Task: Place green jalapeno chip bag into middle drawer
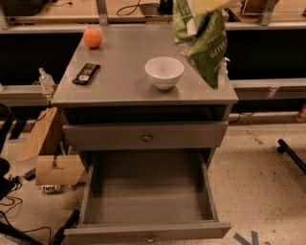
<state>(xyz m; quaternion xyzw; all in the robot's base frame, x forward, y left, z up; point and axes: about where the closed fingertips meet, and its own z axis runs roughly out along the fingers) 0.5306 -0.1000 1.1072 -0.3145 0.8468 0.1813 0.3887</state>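
In the camera view, a gray cabinet (124, 57) stood in the middle of the room. The green jalapeno chip bag (203, 40) hung in the air over the back right corner of the cabinet top. It did not touch the top. The bag tipped a little, and its low corner pointed down to the right edge. Only a small pale bit of the gripper (210, 5) showed at the very top of the picture. It was closed on the top of the bag and held it up.

A white bowl (164, 72) sat on the cabinet top, just left of the bag and a bit lower in the picture. An orange ball (92, 37) sat at the back left corner. A black remote (86, 73) lay near the left edge, well apart from the bowl.

Under the top, the upper drawer (146, 136) was shut and had a small round knob. Below it, the open drawer (148, 196) was pulled far out, and its gray floor showed.

A brown cardboard box (48, 153) leaned by the cabinet's left side on the speckled floor (258, 182).
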